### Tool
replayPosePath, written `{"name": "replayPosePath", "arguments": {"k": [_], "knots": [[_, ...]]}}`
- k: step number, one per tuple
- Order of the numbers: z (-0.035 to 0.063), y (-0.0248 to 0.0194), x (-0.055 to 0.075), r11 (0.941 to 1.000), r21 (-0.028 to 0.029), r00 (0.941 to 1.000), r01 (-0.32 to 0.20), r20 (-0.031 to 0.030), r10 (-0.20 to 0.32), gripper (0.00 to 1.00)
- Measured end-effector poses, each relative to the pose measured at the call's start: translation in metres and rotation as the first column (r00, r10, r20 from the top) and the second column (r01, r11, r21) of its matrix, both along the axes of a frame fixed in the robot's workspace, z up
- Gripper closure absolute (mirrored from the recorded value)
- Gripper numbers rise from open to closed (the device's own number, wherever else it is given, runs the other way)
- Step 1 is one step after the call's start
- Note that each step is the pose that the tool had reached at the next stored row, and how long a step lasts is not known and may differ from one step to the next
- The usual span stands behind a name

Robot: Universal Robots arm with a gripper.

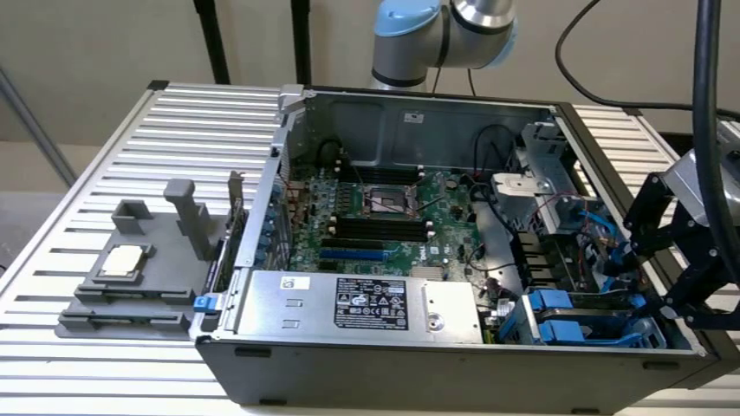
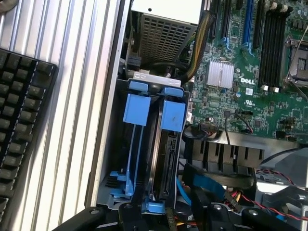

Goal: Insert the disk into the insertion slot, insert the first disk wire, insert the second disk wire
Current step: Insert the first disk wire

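Disk (image 2: 163, 144) looks seated in the insertion slot (image 1: 573, 325) at the case's five o'clock, so wiring is in hand: the parted, empty pincer (image 2: 163, 219) must meet its connector (image 2: 169, 168) squarely.

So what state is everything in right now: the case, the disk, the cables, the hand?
Computer case: lid off, insides exposed.
Insertion slot: one bay filled, the other looks vacant.
Disk: appears seated in the slot, connector bare.
Blue cable: loose beside the disk, looks unplugged.
Hand: open, holding nothing, over the slot.
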State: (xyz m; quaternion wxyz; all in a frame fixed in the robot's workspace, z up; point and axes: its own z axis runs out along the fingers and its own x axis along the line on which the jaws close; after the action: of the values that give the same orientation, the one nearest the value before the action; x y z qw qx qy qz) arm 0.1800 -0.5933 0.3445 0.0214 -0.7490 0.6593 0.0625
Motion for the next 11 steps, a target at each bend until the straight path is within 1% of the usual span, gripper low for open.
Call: {"name": "replayPosePath", "arguments": {"k": [2,3,7,9,11], "knots": [[-0.0001,0.0,0.0004,1.0,0.0032,1.0,-0.004,-0.0038,0.004,0.49],[-0.0001,0.0,0.0009,1.0,0.0044,1.0,-0.005,-0.0047,0.005,0.49],[-0.0002,0.0001,0.0051,0.9999,0.0062,0.9999,-0.01,-0.0084,0.01,0.49],[-0.0005,0.0001,0.0073,0.9999,0.0063,0.9998,-0.012,-0.0132,0.012,0.49],[-0.0007,0.0001,0.0086,0.9999,0.0065,0.9997,-0.014,-0.0196,0.014,0.49]]}}
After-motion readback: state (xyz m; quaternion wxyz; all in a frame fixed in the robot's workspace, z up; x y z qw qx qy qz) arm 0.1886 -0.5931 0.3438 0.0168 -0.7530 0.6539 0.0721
